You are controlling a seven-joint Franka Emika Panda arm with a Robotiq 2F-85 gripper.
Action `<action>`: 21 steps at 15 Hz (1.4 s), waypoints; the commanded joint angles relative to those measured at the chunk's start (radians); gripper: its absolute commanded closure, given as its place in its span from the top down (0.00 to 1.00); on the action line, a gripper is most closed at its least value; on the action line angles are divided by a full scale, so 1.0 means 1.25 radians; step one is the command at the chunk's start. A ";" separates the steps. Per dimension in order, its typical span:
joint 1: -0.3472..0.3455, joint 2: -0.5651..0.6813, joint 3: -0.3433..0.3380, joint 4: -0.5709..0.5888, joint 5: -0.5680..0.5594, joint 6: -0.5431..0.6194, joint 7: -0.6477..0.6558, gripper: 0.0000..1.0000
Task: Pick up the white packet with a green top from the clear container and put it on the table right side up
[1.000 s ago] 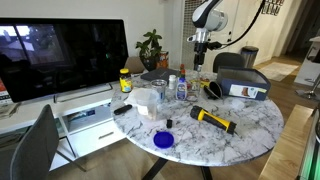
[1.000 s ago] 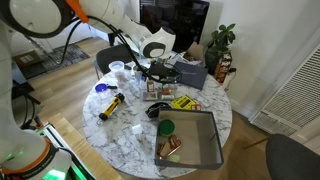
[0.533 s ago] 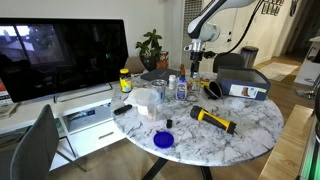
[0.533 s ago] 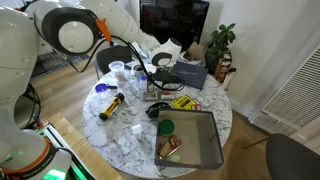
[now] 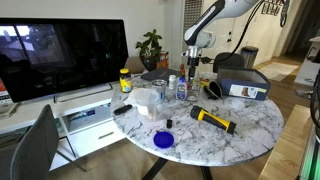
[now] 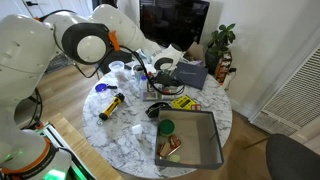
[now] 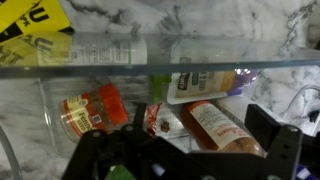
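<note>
Your fingers (image 5: pixel 192 62) hang spread and empty over the bench (image 6: pixel 128 132), above the clear container (image 6: pixel 214 136). The white packet with a green top (image 7: pixel 203 84) lies flat inside that container, close to its wall and crowded by spice jars (image 7: pixel 85 112). Descend off-line and you'd likely clip the wall or pinch a neighbouring jar instead. Since half a second ago, the arm has dropped lower, toward the container.

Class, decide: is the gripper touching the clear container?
Apart. In an exterior view the gripper hangs above the clear container.
</note>
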 commanded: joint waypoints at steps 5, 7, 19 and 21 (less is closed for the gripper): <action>-0.010 0.071 0.015 0.057 -0.041 -0.007 0.034 1.00; -0.012 0.083 0.019 0.066 -0.046 -0.015 0.030 1.00; -0.016 0.098 0.034 0.081 -0.081 -0.084 0.012 1.00; -0.016 0.102 0.039 0.086 -0.077 -0.085 0.010 1.00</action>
